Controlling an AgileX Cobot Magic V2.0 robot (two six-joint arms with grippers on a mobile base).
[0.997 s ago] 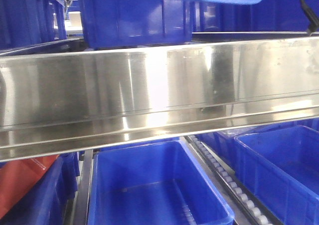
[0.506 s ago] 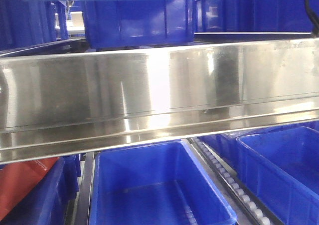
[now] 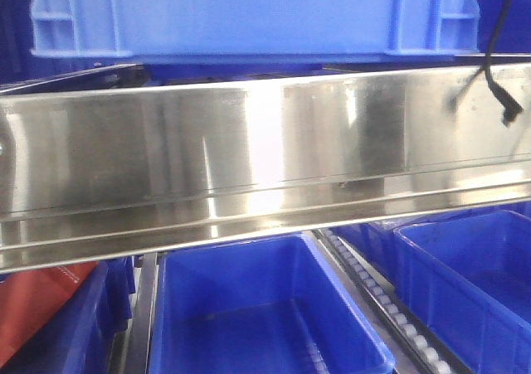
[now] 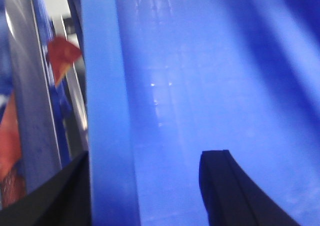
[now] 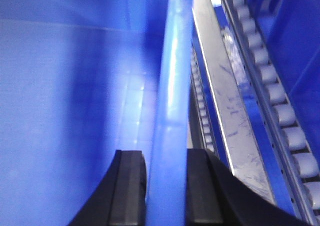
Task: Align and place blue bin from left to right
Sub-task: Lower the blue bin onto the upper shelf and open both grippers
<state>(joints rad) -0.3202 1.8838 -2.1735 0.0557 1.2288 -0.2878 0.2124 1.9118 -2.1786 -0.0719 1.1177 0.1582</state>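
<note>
Two blue bin (image 3: 249, 13) walls are straddled, by the pinching right end effector (image 5: 164, 158) and the spread left end effector (image 4: 150, 158).

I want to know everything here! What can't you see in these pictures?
- The blue bin: the front view's upper edge cuts off its top.
- The red thing: front view, cut off by the left edge; what it is cannot be told.
- The left gripper: the left wrist view is blurred and cuts it off at the bottom, so whether it pinches the bin wall is unclear.
</note>
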